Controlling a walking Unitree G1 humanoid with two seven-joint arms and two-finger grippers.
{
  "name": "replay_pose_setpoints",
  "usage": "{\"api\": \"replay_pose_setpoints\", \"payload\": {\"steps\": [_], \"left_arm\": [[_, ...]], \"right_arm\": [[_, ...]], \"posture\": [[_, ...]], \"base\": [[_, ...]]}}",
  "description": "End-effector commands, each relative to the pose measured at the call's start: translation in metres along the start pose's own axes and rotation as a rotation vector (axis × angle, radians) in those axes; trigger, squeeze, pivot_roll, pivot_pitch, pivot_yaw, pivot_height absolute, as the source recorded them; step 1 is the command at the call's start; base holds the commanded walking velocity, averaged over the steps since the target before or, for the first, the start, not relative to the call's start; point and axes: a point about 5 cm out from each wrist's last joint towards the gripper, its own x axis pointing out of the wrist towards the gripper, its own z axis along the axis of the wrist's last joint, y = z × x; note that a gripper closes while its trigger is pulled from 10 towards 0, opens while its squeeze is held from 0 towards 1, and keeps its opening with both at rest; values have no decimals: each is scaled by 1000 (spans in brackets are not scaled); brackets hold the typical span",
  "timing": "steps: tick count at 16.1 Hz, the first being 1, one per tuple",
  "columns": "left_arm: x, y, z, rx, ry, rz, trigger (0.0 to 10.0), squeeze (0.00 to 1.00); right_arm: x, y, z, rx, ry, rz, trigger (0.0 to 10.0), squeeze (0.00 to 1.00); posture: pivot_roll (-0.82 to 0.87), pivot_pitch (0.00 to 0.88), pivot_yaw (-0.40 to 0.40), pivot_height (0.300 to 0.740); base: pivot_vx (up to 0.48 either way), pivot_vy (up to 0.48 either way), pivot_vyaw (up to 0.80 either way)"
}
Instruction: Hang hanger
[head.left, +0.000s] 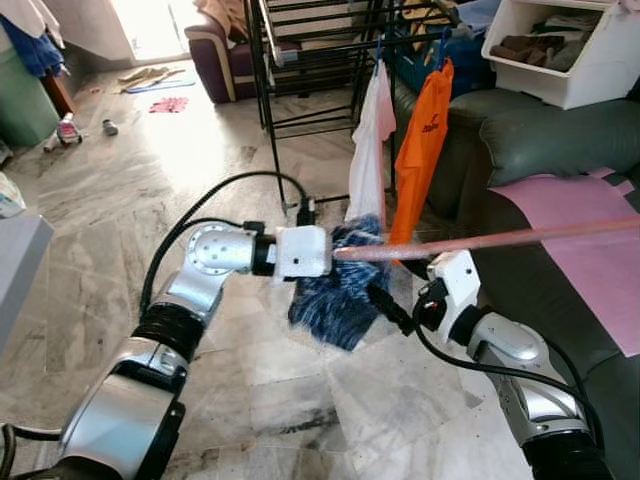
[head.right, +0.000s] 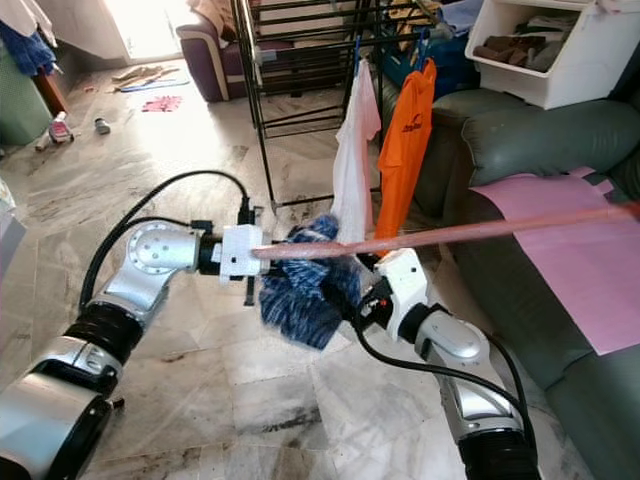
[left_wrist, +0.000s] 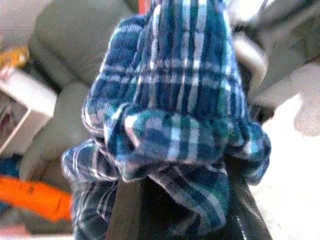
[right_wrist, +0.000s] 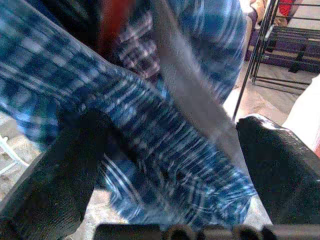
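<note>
beyond both claws, the black drying rack (head.left: 320, 60) stands on the marble floor (head.left: 150, 200), with a white garment (head.left: 370, 140) and an orange garment (head.left: 420, 130) already hanging from it; past your right claw lies the dark green sofa (head.left: 540, 140) with a pink sheet (head.left: 590, 230) over its seat. a long reddish pole (head.left: 480, 242) runs from the left claw out across the sofa side.

between the two claws hangs the blue plaid shirt (head.left: 335, 295), bunched and drooping below the pole. the hanger itself is buried in the cloth and you cannot make it out for certain; in the right wrist view a pale bar (right_wrist: 195, 95) and a reddish strip cross the fabric, possibly parts of it.

your left claw (left_wrist: 175, 200) has the plaid bundle lying between and over its fingers, so it looks closed on the cloth. your right claw (right_wrist: 170, 165) stands wide apart, one finger on each side of the hanging shirt, gripping nothing.

to do this well, keep the left grip firm and level so the shirt does not slide off. bring the right claw in only to steady the lower cloth, not to tug it. before you carry the load toward the rack, find the hook, since it must clear the rail just beside the orange garment. move slowly; the pole may swing and knock the hung clothes.
</note>
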Motion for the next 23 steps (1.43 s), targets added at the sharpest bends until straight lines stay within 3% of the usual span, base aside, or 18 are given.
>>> {"api": "replay_pose_setpoints", "payload": {"steps": [1, 4, 8, 10, 11, 13, 15, 23], "left_arm": [[0, 1, 7, 20, -35, -17, 0, 0], [-2, -4, 3, 28, -9, -39, 0, 0], [-13, -7, -7, 31, 63, -38, 0, 0], [-18, -4, -12, 38, 108, -21, 0, 0], [-18, -3, -12, 39, 109, -19, 0, 0], [-17, -2, -10, 49, 102, -24, 0, 0], [-15, -4, -8, 52, 85, -35, 0, 0], [-8, -8, 3, 8, 6, -48, 0, 0]], "right_arm": [[1, -3, 0, -8, -1, -18, 10000, 0], [1, -5, 4, -5, -18, -25, 10000, 0], [-12, -7, 8, 31, -18, 42, 10000, 0], [-33, 1, 9, 144, 23, 240, 10000, 0], [-37, -3, 6, 136, 49, 234, 10000, 0], [-40, -20, -7, 25, 154, 120, 10000, 0], [-37, -26, -13, -18, 182, 35, 10000, 0], [-22, -33, -4, -176, 73, -65, 10000, 0]], "posture": [[-35, 0, 69, 740], [-27, 0, 68, 740], [-30, 0, 67, 740], [-30, 0, 67, 740], [-30, 0, 67, 740], [-36, 2, 69, 740], [-33, 6, 67, 740], [-26, 13, 59, 740]], "base": [[0, 0, 0], [0, 0, 0], [0, 0, 0], [0, 0, 0], [0, 0, 0], [0, 0, 0], [0, 0, 0], [0, 0, 0]]}}
